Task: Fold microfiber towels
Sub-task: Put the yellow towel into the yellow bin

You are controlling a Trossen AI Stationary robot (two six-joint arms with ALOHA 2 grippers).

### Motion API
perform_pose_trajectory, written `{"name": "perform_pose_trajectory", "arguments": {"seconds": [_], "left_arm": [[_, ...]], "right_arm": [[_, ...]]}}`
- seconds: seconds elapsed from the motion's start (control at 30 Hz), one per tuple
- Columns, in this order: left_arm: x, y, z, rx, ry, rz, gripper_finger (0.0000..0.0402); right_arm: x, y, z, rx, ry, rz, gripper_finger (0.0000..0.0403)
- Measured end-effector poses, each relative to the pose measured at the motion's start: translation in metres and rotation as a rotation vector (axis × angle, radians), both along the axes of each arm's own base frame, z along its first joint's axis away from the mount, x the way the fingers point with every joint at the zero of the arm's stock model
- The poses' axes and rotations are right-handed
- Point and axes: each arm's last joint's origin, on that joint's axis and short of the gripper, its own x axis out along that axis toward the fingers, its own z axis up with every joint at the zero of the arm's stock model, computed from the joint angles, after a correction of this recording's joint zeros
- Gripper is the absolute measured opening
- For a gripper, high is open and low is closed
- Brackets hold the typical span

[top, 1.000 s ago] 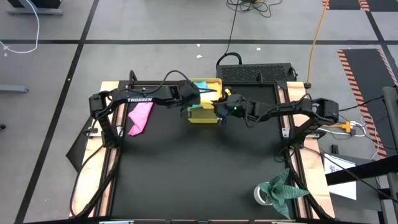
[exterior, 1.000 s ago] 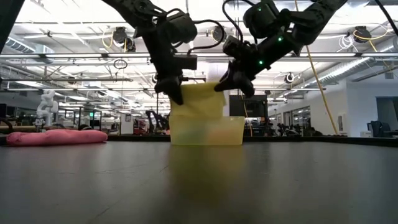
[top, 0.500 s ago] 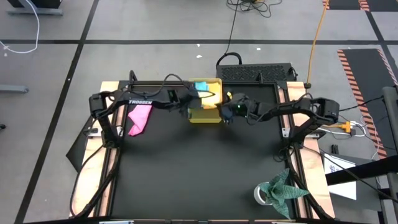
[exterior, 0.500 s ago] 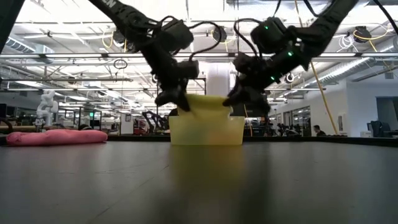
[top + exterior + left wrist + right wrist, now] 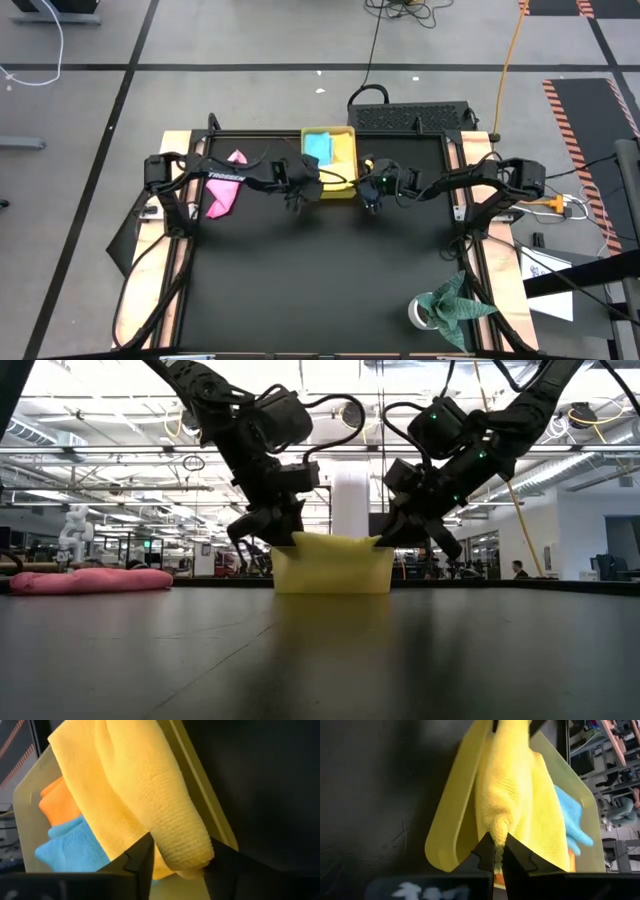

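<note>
Right gripper (image 5: 499, 851) fingers pinch the yellow towel (image 5: 507, 795) over the yellow tray (image 5: 451, 827) to stow it; left gripper (image 5: 177, 857) fingers spread around the towel's other end

Dark jointed arms with white TROSSEN lettering, looping black cables.

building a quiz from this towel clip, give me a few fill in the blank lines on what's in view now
1. The right claw is shut on the ____ towel.
2. That towel is in the translucent yellow ____.
3. A light blue towel lies ____ the tray.
4. The pink towel lies on the table near the ____ arm.

Missing words: yellow; tray; inside; left
</note>
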Motion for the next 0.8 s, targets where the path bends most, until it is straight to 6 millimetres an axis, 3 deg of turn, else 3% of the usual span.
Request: {"name": "perform_pose_trajectory", "arguments": {"seconds": [0.17, 0.33, 0.6, 0.8], "left_arm": [[-0.001, -0.01, 0.009, -0.051, 0.044, 0.04, 0.0188], [-0.001, -0.015, 0.02, -0.081, 0.05, 0.07, 0.0203], [0.0, -0.018, 0.031, -0.097, -0.02, 0.06, 0.0185], [0.002, -0.001, 0.034, -0.152, -0.103, 0.082, 0.0158]], "right_arm": [[0.0, 0.0, 0.0, 0.011, -0.004, -0.007, 0.0013], [0.0, 0.0, 0.0, 0.058, -0.025, -0.041, 0.0041], [-0.001, 0.009, 0.004, 0.181, -0.038, -0.047, 0.013], [-0.01, 0.016, 0.022, 0.295, -0.085, -0.07, 0.0177]]}}
